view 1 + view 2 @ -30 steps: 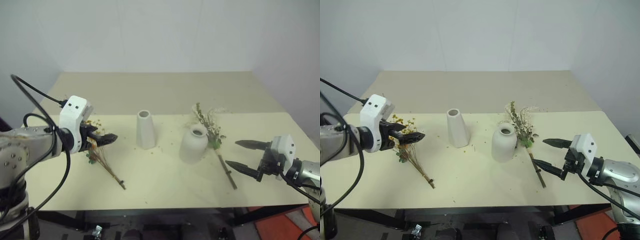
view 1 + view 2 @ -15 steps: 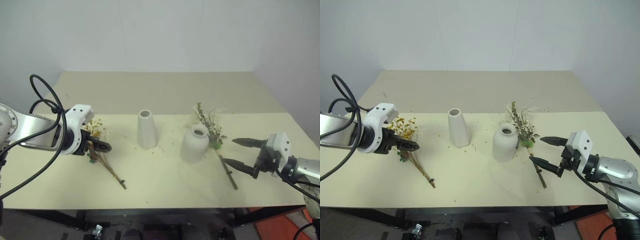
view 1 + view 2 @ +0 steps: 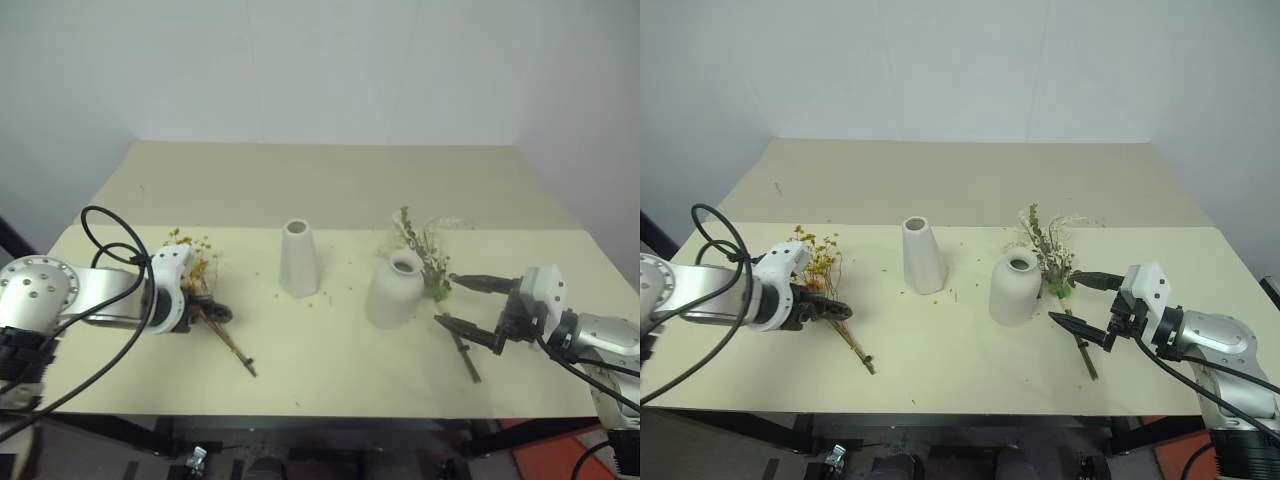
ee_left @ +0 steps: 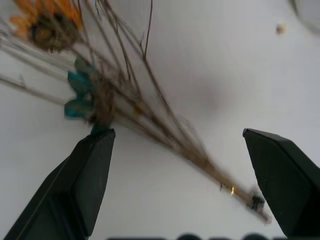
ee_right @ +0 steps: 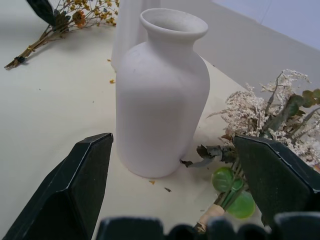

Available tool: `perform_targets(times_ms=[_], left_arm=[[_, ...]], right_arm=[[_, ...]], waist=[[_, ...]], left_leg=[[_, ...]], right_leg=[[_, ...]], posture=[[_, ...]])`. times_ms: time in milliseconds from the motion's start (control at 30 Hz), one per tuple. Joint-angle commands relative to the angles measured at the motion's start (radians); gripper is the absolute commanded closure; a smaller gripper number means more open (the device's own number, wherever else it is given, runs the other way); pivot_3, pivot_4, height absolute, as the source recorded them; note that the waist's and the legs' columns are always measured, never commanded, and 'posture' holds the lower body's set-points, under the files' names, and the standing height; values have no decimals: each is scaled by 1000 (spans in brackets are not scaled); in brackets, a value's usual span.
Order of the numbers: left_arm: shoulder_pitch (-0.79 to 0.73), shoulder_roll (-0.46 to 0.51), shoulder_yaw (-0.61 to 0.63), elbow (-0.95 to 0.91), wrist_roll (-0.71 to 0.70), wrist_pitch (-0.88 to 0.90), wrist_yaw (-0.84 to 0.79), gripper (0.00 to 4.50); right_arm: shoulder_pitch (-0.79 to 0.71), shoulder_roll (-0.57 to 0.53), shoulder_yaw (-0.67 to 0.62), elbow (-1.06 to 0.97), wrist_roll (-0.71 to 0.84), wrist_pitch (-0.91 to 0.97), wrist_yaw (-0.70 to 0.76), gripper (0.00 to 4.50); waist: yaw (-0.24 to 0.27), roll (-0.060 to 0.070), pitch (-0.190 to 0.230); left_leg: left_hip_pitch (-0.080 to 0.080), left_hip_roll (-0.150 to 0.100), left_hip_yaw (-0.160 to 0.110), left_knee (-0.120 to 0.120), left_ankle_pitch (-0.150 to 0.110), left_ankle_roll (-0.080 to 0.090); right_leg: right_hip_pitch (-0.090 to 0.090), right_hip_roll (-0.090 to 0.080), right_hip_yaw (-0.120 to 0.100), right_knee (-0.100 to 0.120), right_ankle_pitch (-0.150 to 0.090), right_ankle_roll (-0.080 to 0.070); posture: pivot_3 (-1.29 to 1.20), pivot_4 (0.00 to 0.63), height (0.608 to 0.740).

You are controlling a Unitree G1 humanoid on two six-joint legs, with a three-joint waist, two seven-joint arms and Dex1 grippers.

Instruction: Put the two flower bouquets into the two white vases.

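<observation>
The small yellow-orange bouquet point(image 3: 197, 258) lies flat at the left of the table, its thin brown stems point(image 4: 165, 120) running toward the front edge. My left gripper point(image 3: 214, 313) points down over those stems, open, with one finger point(image 4: 87, 175) on each side of them and apart from them. The tall cone vase point(image 3: 298, 258) and the rounded vase point(image 3: 394, 292) stand upright mid-table. The leafy bouquet with cream sprigs point(image 3: 425, 245) lies just right of the rounded vase. My right gripper point(image 3: 447, 300) is level and open, straddling that bouquet's stem point(image 3: 463, 352) beside the rounded vase point(image 5: 160, 100).
The cream table point(image 3: 330, 190) has bare room behind the vases and in front between the two bouquets. Small petal crumbs point(image 3: 335, 285) are scattered around the vases. A black cable point(image 3: 110, 225) loops over my left arm.
My left gripper has dropped down to the yellow-orange bouquet's stems and rolled to point downward. The right gripper has stayed almost where it was, still open.
</observation>
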Motion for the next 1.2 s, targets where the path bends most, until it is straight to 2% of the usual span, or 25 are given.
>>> perform_targets(times_ms=[33, 133, 233, 367, 433, 567, 933, 1133, 1200], left_arm=[[-7, -140, 111, -4, -10, -62, 252, 28], [-21, -281, 179, -3, -10, -84, 452, 28], [-41, -370, 237, 12, -10, -83, 601, 28], [-90, -425, 285, 61, -10, -48, 693, 28], [-108, -422, 297, 87, -10, -22, 699, 28], [-114, -412, 318, 110, -10, 4, 707, 785], [-84, -373, 338, 93, -10, 13, 699, 4367], [-159, -240, 307, 129, -10, 36, 602, 4440], [-189, -165, 272, 126, -10, 63, 500, 4440]], right_arm=[[5, 10, -12, -21, 1, -32, -12, 0], [16, 24, -9, -31, -1, -40, -23, 0], [28, 36, -7, -45, -3, -44, -36, 0], [45, 52, -6, -62, -2, -47, -53, 0], [50, 58, -5, -73, -1, -44, -61, 0], [59, 64, -6, -82, 0, -44, -68, 0], [34, 69, 0, -62, 6, -42, -58, 0], [16, 78, 9, -45, 2, -43, -57, 0], [8, 78, 8, -40, 6, -40, -53, 0]], waist=[[6, 0, 0], [10, -1, 0], [10, -1, 0], [9, -1, 0], [9, -1, 0], [9, -1, 0], [9, -1, 0], [8, -1, 0], [8, -1, 0]], left_leg=[[-1, 0, 0, 0, 0, 0], [-1, 0, 0, 1, 0, 0], [-1, -1, 0, 1, 0, -1], [0, -1, 0, 1, 1, -1], [0, -1, 0, 1, 1, -2], [0, -1, 0, 1, 1, -2], [0, -1, 0, 1, 1, -3], [-1, -1, 0, 1, 2, -3], [-1, -1, 0, 1, 2, -3]], right_leg=[[0, 0, 0, 0, 0, 0], [0, 0, 0, 0, 5, -6], [0, 0, 0, 0, 5, -7], [0, 0, 0, 0, 6, -7], [0, 0, 0, 0, 6, -7], [0, 0, 0, 0, 6, -7], [0, 0, 0, 0, 6, -7], [0, 0, 0, 0, 4, -4], [0, 0, 0, -1, 2, 0]], posture=[[0, 150, 740], [0, 150, 740], [0, 150, 740], [0, 150, 740], [0, 150, 740], [0, 150, 740], [0, 150, 740], [0, 150, 740], [0, 150, 740]])
